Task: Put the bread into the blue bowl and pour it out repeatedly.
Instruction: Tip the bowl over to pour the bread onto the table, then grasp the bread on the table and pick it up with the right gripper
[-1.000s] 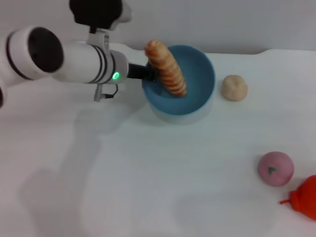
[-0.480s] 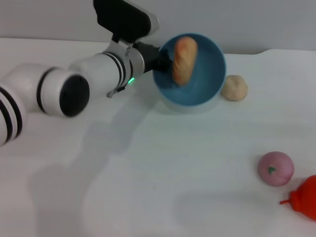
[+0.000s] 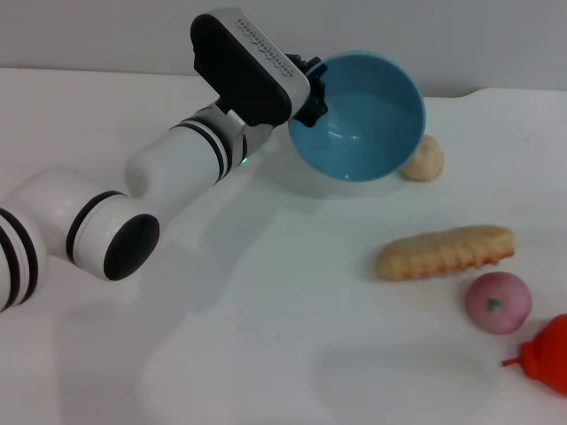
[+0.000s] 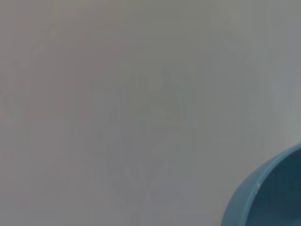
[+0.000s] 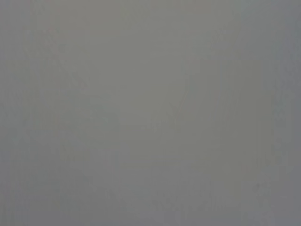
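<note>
The left gripper (image 3: 312, 88) was raised above the table (image 3: 266, 336) at about the 12 o'clock part of the head view, its fingers clamped on the far-left rim of the blue bowl (image 3: 363, 119). The bowl was held clear of the table and tipped over, its opening facing toward the camera and down to the right. Its glossy inside was bare; nothing lay in it. In the left wrist view only an arc of the bowl's rim (image 4: 268, 193) showed against a plain pale background. The bread (image 3: 446, 252) lay on the table well apart from the gripper, toward 4 o'clock from it and below the bowl's opening, touching neither. It rested flat, with its long axis running nearly from 9 o'clock to 3 o'clock and the 3 o'clock end lying slightly farther from the camera; the ridged, striped side faced the near edge of the table. A small round beige bun (image 3: 425, 158) sat on the table at the bowl's 4 o'clock edge, partly hidden behind the rim; contact with the bowl could not be determined. A pink ball-shaped toy (image 3: 498, 302) sat just beside the bread's right end at 5 o'clock from it, and whether the two touched could not be told. A red toy (image 3: 545, 359) lay at the lower right edge of the head view, cut off by the frame. The right gripper appeared in no view, and the right wrist view showed only a uniform grey field.
</note>
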Robot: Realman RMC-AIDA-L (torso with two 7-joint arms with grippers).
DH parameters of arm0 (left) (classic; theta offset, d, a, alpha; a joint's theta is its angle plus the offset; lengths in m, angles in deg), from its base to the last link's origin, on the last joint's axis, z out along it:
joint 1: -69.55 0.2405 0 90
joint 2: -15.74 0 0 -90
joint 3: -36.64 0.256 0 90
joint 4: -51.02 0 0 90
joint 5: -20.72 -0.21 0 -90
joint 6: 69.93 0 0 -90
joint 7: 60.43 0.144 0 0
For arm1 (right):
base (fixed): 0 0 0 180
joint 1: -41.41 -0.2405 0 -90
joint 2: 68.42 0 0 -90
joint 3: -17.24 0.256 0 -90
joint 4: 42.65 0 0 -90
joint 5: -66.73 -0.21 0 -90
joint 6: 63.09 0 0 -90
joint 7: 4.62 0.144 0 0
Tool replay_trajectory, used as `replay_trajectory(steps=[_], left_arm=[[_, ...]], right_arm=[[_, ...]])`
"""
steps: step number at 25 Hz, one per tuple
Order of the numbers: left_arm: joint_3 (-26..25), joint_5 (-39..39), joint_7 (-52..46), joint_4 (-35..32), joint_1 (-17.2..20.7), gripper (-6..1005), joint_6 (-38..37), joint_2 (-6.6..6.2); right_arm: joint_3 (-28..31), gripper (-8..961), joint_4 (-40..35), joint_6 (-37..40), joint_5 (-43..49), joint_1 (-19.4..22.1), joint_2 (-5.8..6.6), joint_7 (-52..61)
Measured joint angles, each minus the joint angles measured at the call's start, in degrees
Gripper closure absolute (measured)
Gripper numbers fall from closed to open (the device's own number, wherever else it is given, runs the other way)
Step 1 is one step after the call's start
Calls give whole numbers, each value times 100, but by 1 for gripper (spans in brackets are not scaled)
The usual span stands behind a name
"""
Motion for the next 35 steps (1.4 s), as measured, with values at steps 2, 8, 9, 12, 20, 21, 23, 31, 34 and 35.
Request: replay_trajectory(steps=[2,8,9,12,20,21,23,31,34,35], left_arm=[[87,-9,93,15,9,1000,-137,0],[91,-13,115,18,51,1000,-282,-2],[79,-2,102,18,55,1000,-255,-5],[-40,10,72,-18,59,1000,15,-21],[-2187,162,-10,-740,98,1001,2815,-85],[-2314,168,-14,-786,102,1001,2941,-91],[-2961,169,-18,-976,107,1000,3736,-105],[-4345,120,20,-1160,135,1001,5163,-134],[-4471,116,7,-1166,150,1001,5445,-158],[-4513,114,7,-1167,149,1001,5548,-163]], right_arm=[[-9,605,10,2,0,0,-6,0],[-106,605,13,9,62,-52,-9,0],[-141,605,10,18,81,-61,-6,0],[-299,605,-33,63,132,-100,9,0],[-507,605,-278,-60,152,-273,24,316],[-562,605,-343,-164,177,-302,31,508],[-638,607,-573,-475,421,-344,42,958],[-672,609,-2172,-1936,3322,-633,91,3027],[-665,610,-3070,-2067,5146,-780,93,4237],[-665,610,-3340,-2057,5750,-844,81,4596]])
